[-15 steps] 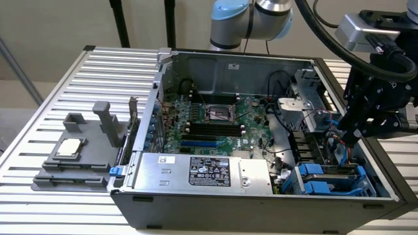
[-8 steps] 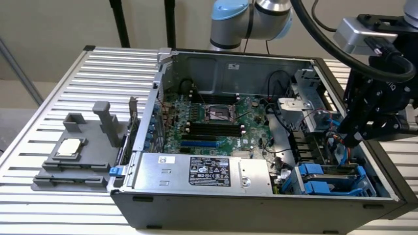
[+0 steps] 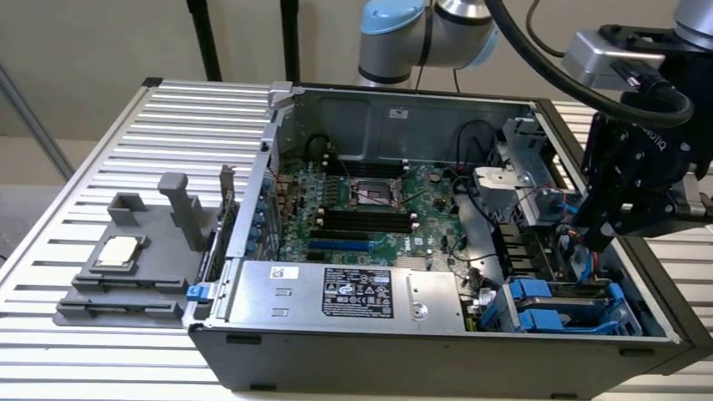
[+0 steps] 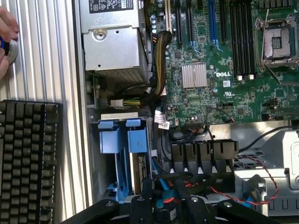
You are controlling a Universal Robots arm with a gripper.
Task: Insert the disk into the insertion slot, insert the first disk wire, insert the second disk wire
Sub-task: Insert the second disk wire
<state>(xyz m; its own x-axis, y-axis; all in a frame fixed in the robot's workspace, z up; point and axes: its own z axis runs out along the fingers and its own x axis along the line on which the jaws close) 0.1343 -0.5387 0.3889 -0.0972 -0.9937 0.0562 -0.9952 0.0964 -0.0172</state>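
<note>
Wrist view puts my gripper (image 4: 163, 192) beside the disk (image 4: 124, 139), seemingly seated in its slot (image 4: 96, 158), with a blue wire (image 4: 158, 176) close by, presumably for plugging; whether it grips I cannot tell.

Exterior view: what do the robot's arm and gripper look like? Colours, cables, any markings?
The arm is a silver-grey tube with rounded joints, one capped in light blue. A thick black cable loops along it past a grey box at the wrist. The gripper is black and blocky, with faint pale lettering that I cannot read.
</note>
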